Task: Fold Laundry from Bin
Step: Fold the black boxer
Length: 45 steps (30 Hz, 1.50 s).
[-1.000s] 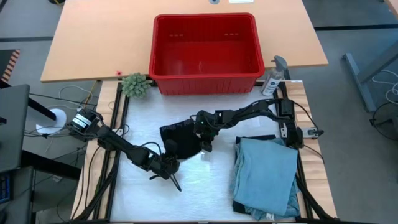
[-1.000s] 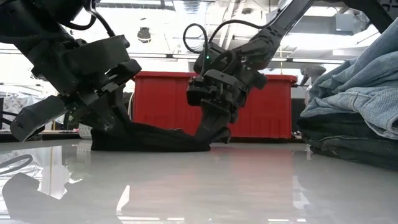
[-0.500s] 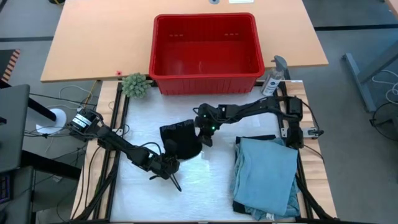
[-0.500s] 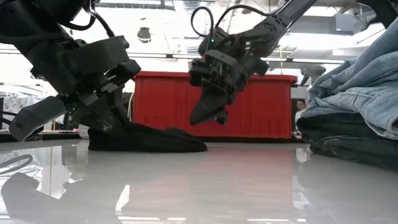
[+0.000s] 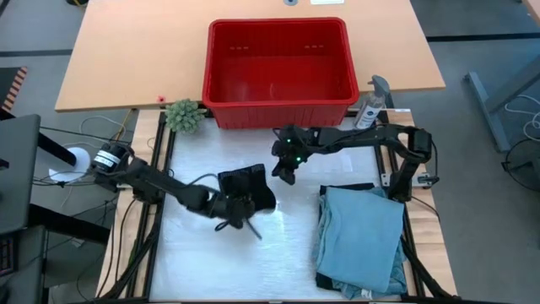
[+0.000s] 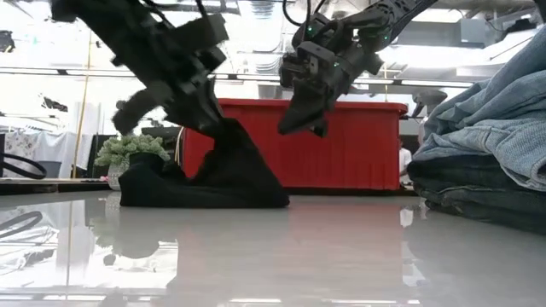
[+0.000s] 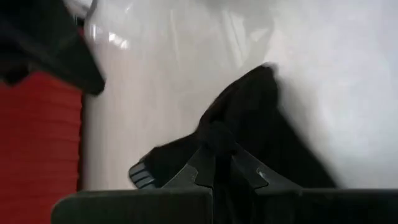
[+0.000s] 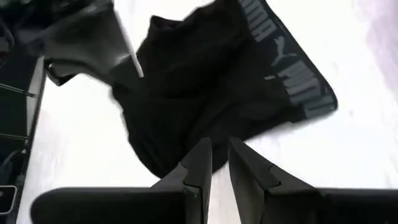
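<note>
Left gripper (image 5: 239,205), closed on the small black garment (image 5: 245,187), lifts one edge; right gripper (image 5: 288,169), slightly parted and empty, hovers beside it.

The high view looks straight down on the whole white worktop (image 5: 202,253). The low view sits at worktop level, facing the red bin (image 6: 358,145) (also overhead). Both wrist views look closely down at the black garment (image 8: 211,106).
</note>
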Available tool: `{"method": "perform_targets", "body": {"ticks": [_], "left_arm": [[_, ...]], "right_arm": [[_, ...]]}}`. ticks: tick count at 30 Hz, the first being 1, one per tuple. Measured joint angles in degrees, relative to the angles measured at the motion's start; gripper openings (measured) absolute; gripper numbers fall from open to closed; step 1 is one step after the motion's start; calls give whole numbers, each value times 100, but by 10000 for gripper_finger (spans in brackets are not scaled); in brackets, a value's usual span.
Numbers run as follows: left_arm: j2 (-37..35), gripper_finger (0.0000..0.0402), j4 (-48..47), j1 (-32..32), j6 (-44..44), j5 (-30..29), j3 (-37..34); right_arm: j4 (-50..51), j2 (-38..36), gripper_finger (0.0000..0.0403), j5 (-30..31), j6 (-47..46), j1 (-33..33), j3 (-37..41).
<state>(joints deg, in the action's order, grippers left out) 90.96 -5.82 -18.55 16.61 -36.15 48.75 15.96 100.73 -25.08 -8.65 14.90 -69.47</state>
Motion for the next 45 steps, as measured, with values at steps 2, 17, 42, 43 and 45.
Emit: {"method": "perform_targets", "body": {"ticks": [2,17,42,43,45], "left_arm": [[5,0,-11,283,79,189,-4],[7,0,79,1843,718,1042,-4],[13,0,-865,2018,1226,459,256],[13,0,-859,2017,1226,402,256],[13,0,-875,2014,1222,277,284]], "right_arm": [[104,-26,82,91,17,-2,0],[165,-7,82,263,61,-558,7],[-2631,1457,71,1410,-231,-545,0],[-2647,1445,68,1524,-231,-533,0],[-2780,1468,63,1717,-241,-492,0]]}}
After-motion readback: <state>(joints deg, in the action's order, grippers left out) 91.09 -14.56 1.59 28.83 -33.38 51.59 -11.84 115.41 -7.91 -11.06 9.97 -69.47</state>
